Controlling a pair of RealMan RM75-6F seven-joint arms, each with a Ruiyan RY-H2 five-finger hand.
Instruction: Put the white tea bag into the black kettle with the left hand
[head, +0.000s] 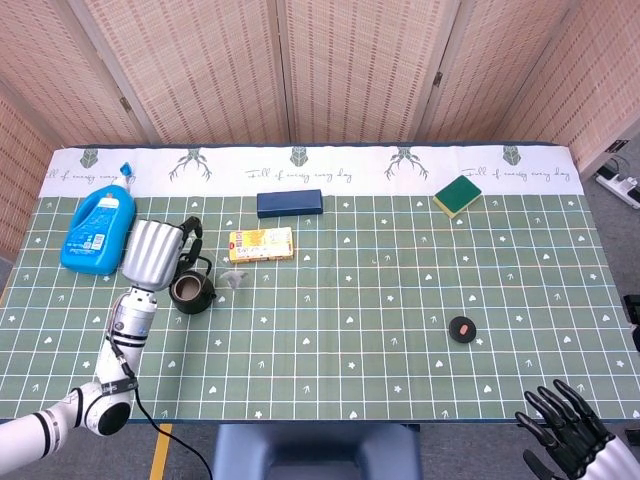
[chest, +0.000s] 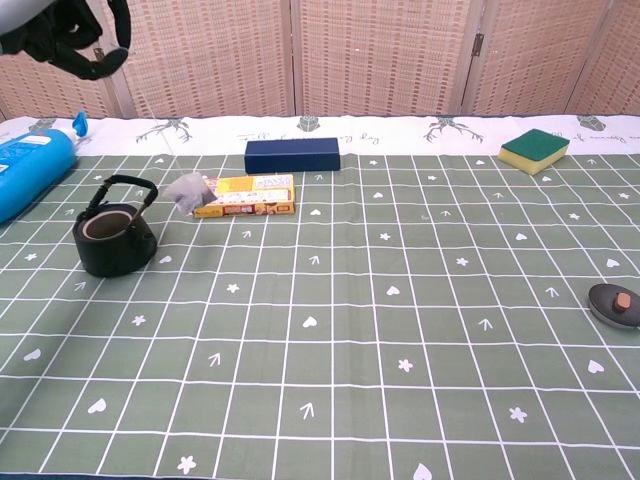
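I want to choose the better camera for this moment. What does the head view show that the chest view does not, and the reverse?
Only the head view shows the whole left hand with its arm, and the right hand at the bottom edge.

Only the chest view shows the white tea bag hanging clear of the table, beside the black kettle, not over it.

Both show the kettle, tea bag, blue bottle, yellow box, navy box, sponge and the small black disc.

One kettle (chest: 116, 238), one tea bag (chest: 186, 192), two boxes (chest: 291, 155), one sponge (chest: 534, 150), one bottle (head: 98, 230).
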